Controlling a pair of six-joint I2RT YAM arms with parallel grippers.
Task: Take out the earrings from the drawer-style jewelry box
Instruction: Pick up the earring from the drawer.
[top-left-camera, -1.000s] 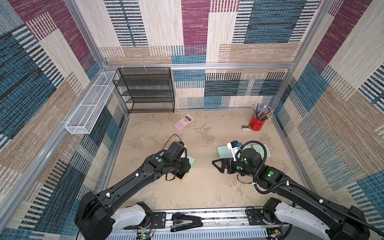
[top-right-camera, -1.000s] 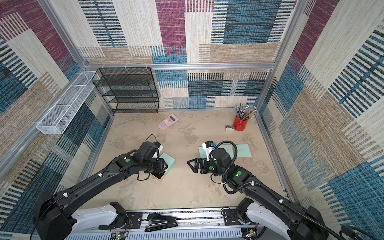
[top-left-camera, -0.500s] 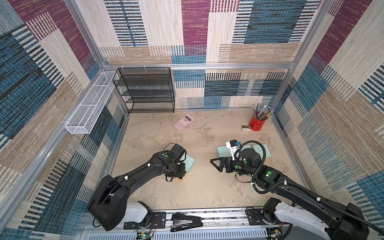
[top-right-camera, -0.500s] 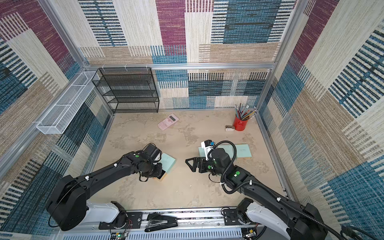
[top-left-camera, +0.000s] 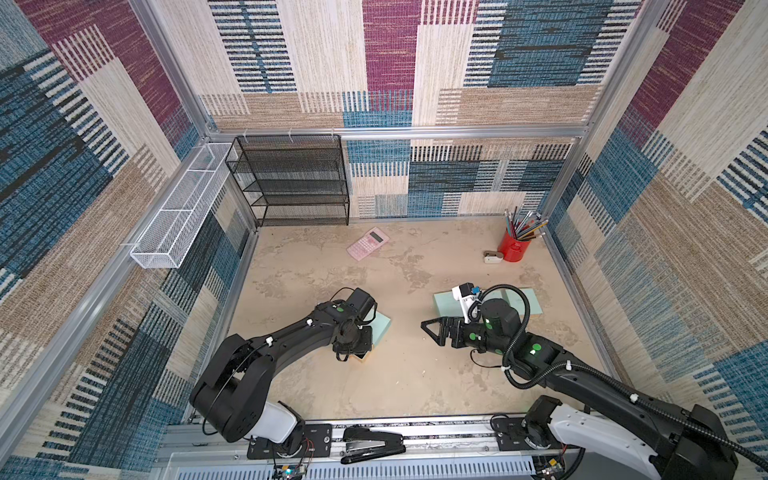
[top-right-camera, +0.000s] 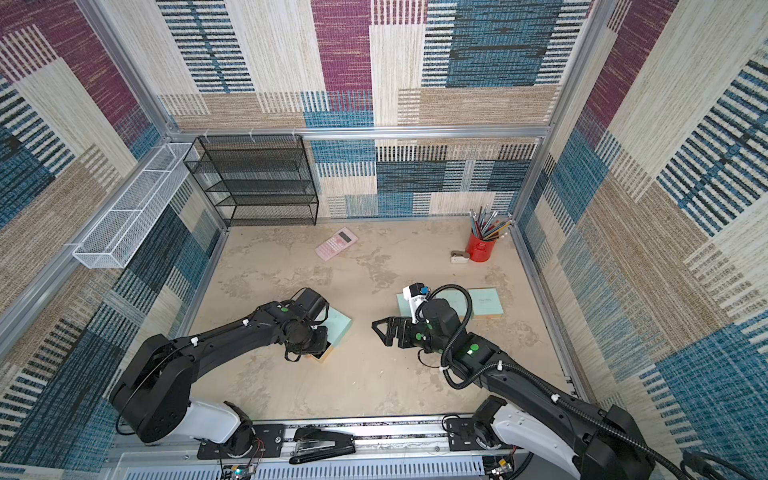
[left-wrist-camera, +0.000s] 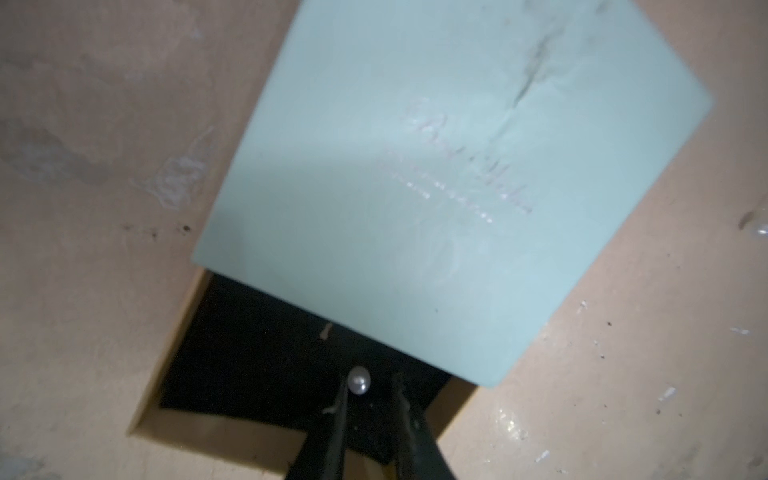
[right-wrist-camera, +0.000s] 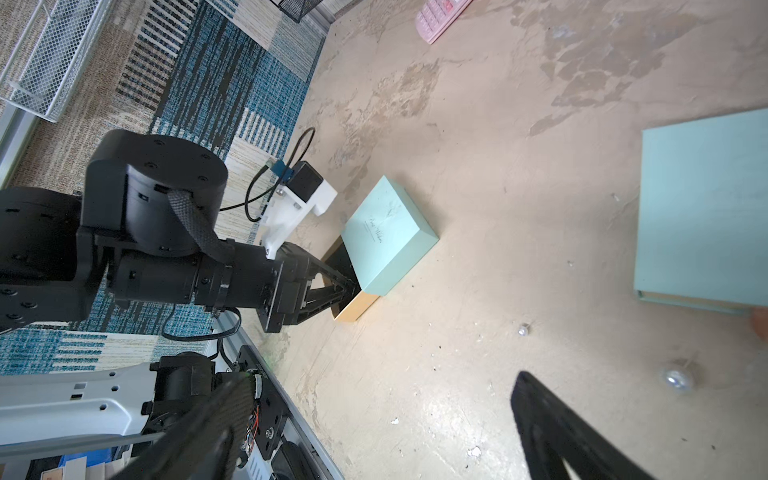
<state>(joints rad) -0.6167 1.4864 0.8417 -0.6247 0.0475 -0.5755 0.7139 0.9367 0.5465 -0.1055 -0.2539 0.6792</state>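
Note:
The drawer-style jewelry box (top-left-camera: 381, 328) (top-right-camera: 340, 327) is mint green with its black-lined drawer (left-wrist-camera: 257, 345) (right-wrist-camera: 355, 309) pulled out. My left gripper (left-wrist-camera: 372, 380) (top-left-camera: 358, 352) reaches down into that drawer. Its jaws stand a little apart. A pearl earring (left-wrist-camera: 358, 380) rests against one fingertip, clear of the other. More earrings lie on the floor: two studs (right-wrist-camera: 523, 330) (right-wrist-camera: 678, 379). My right gripper (top-left-camera: 430, 332) (top-right-camera: 380, 332) (right-wrist-camera: 374, 415) hovers wide open and empty right of the box.
A second mint-green box (top-left-camera: 519, 305) (right-wrist-camera: 706, 208) lies under my right arm. Further back are a pink calculator (top-left-camera: 368, 244), a red pencil cup (top-left-camera: 515, 247) and a black mesh shelf (top-left-camera: 295, 187). A white wire basket (top-left-camera: 183, 208) hangs on the left wall. A stapler (top-left-camera: 372, 444) sits on the front rail.
My left gripper's jaws have narrowed over the drawer, and that arm's elbow has drawn in toward the box. My right gripper has barely moved, still wide open.

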